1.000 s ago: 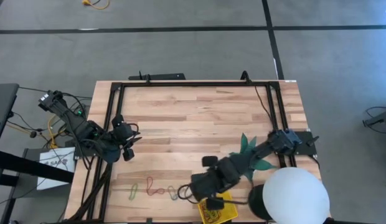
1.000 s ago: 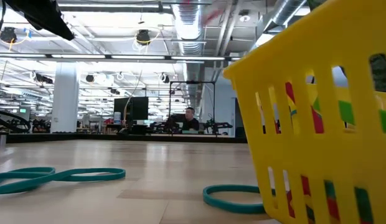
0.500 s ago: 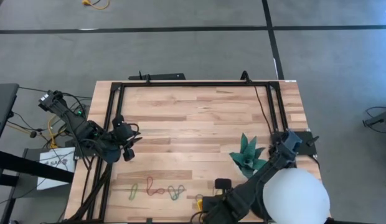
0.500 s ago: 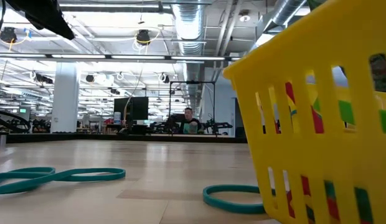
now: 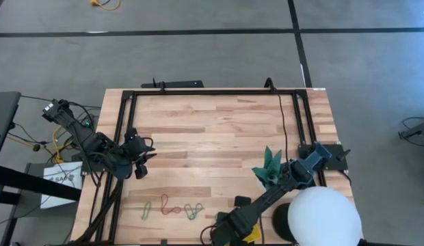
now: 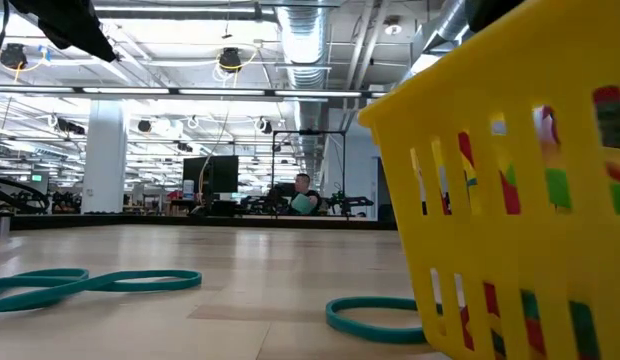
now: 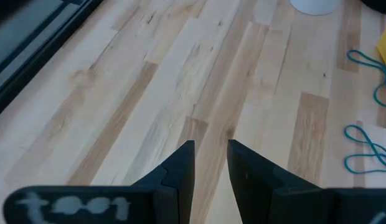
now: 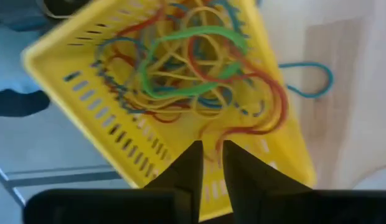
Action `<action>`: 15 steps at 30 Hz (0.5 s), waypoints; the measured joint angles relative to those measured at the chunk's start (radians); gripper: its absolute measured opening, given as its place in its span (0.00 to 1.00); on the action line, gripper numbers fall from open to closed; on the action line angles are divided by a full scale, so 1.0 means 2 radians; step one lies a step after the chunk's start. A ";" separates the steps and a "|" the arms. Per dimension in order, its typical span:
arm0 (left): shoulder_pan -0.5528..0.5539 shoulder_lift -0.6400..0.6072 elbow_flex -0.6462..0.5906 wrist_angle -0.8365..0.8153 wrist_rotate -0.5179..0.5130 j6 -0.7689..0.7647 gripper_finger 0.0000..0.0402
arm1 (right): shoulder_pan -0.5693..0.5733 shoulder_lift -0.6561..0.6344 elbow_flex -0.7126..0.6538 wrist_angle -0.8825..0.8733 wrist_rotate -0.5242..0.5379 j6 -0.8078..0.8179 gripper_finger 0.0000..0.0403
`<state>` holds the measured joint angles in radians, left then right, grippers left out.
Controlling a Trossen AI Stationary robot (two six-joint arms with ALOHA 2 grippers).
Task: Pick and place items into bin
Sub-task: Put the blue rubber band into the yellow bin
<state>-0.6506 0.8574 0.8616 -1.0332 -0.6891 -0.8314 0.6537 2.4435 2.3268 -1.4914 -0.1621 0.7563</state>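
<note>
The right gripper point(image 8: 209, 163) hangs over the yellow bin point(image 8: 87, 99) at the lower middle of the high view, its fingers only slightly apart and holding nothing I can see, so it should open fully above the heap of bands point(image 8: 193, 68) and let any band drop inside the walls, while the left gripper point(image 7: 210, 163) waits at the left edge with a narrow gap, empty.

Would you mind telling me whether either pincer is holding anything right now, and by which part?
Nothing is held: the right pincer hangs over the bin with nothing between its fingers, and the left pincer is empty.
</note>
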 joint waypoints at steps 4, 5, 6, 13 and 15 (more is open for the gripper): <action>0.000 0.000 0.000 0.000 0.000 0.000 0.21 | 0.000 0.000 0.000 0.001 -0.009 -0.001 0.20; 0.000 0.000 0.000 0.000 0.000 0.000 0.21 | 0.000 0.000 0.002 0.000 -0.010 -0.002 0.21; 0.000 0.000 0.000 0.000 0.000 0.000 0.21 | 0.000 -0.001 0.003 -0.001 -0.010 -0.002 0.22; 0.000 0.000 0.000 0.000 0.000 0.000 0.21 | 0.000 -0.013 0.005 -0.004 -0.008 -0.007 0.25; 0.000 0.000 0.000 0.000 0.000 0.000 0.21 | 0.000 -0.018 0.004 -0.003 -0.004 -0.024 0.25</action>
<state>-0.6506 0.8577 0.8616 -1.0333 -0.6899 -0.8314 0.6539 2.4081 2.3357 -1.4976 -0.1707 0.7074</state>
